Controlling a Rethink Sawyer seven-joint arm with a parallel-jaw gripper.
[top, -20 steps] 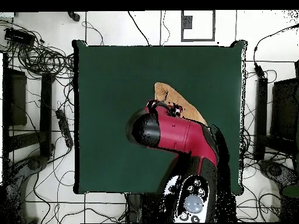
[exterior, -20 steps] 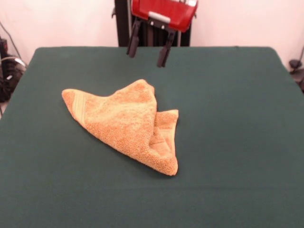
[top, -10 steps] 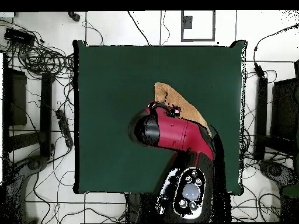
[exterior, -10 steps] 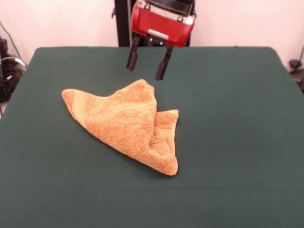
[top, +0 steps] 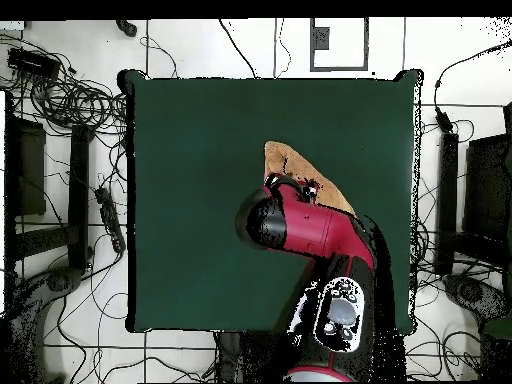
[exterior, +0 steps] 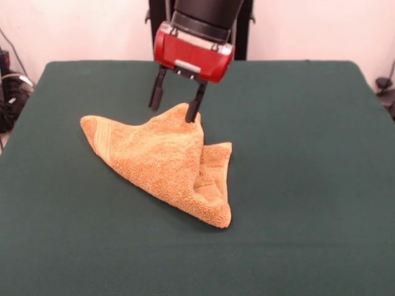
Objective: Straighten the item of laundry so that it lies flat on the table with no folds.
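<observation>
Presently the towel (exterior: 166,161) lies bunched in a rough triangle near the middle of the green counter (exterior: 308,185), one banded corner out flat to one side, another folded over itself at the near point. The jaws (exterior: 174,103) hang spread over the peak at its far edge; both tips are still well above the pile. Terry cloth: light, limp, will drape and drag rather than slide. Best hold, I judge, is a hemmed corner or that raised peak. Overhead, the arm (top: 310,228) hides most of the towel.
</observation>
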